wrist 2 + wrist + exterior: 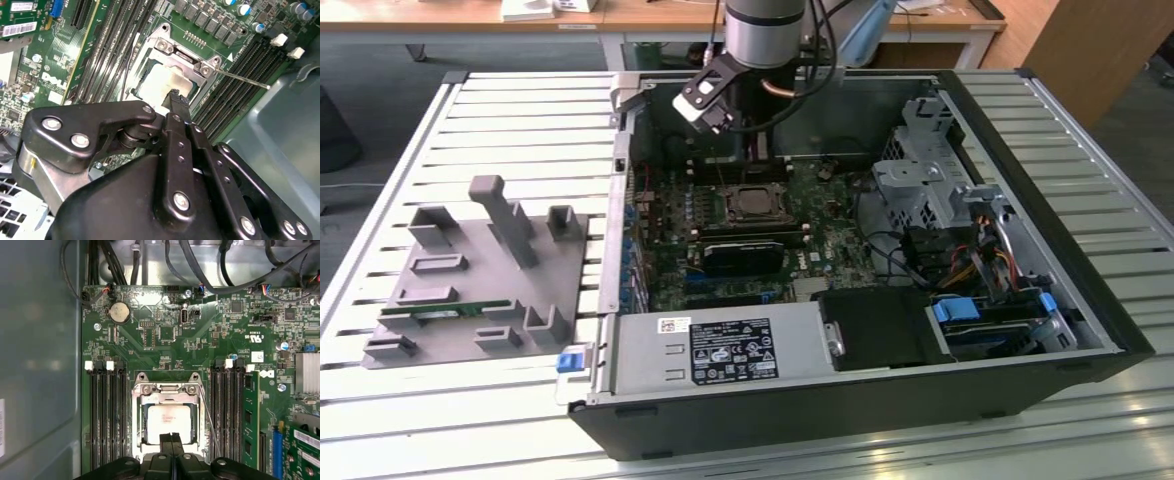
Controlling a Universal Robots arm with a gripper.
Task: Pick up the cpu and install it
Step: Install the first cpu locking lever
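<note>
The flat square silver cpu (169,421) lies in the metal-framed socket (167,389) on the green motherboard (165,340), between black memory-slot banks (106,415).

Workshop-like lab: opened computer case (854,425) on slatted metal bench (520,120).

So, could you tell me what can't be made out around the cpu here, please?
First wrist view: the fingers cover one edge of the cpu.
Second wrist view: the gripper hides a lower corner of the cpu.
Exterior view: the cpu shows only as a small square in the socket.
</note>
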